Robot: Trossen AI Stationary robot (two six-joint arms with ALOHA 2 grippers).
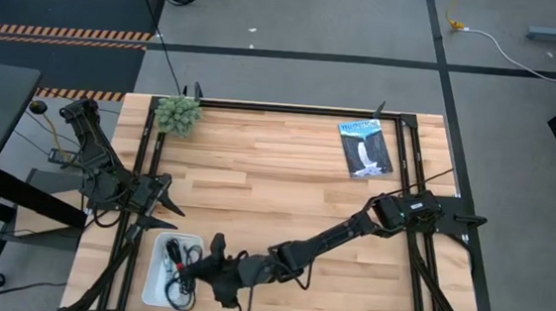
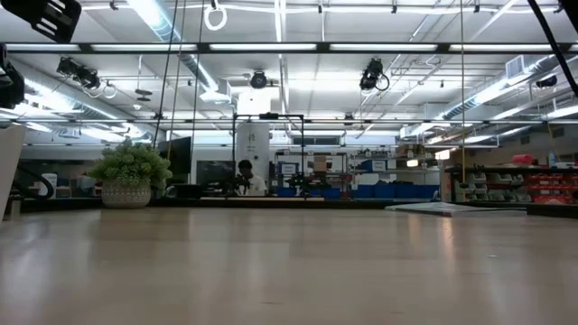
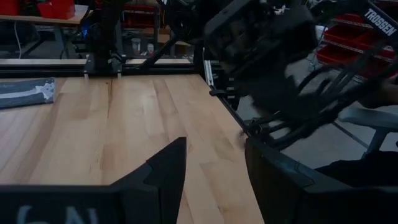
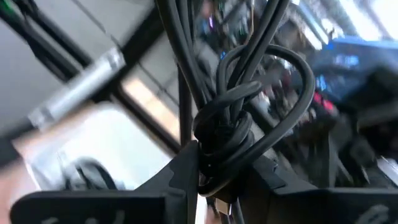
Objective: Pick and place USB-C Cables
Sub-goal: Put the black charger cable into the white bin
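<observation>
A white tray point(image 1: 162, 271) sits at the table's near edge, left of centre, with black coiled cables point(image 1: 180, 289) lying in it. My right gripper point(image 1: 208, 262) reaches across from the right to the tray's right rim and is shut on a black coiled USB-C cable point(image 4: 227, 134). The right wrist view shows the tray point(image 4: 74, 149) beneath it, with another black cable point(image 4: 93, 175) inside. My left gripper point(image 1: 167, 197) waits open at the table's left edge, just beyond the tray, and in its wrist view the left gripper point(image 3: 214, 180) has nothing between its fingers. The white and pale cables cannot be made out. My right gripper pinches the black cable by its knotted, bundled middle point(image 4: 219, 163) between the two fingers. Loops of the cable point(image 4: 292, 74) stick out past the fingertips. In the high view the gripper lies nearly level, coming from the table's right, beside the tray's right rim.
A blue-and-white flat packet point(image 1: 366, 148) lies at the far right of the table. A small potted plant point(image 1: 177, 115) stands at the far left corner. A dark frame point(image 1: 292, 107) runs around the table. The middle of the wooden top is bare.
</observation>
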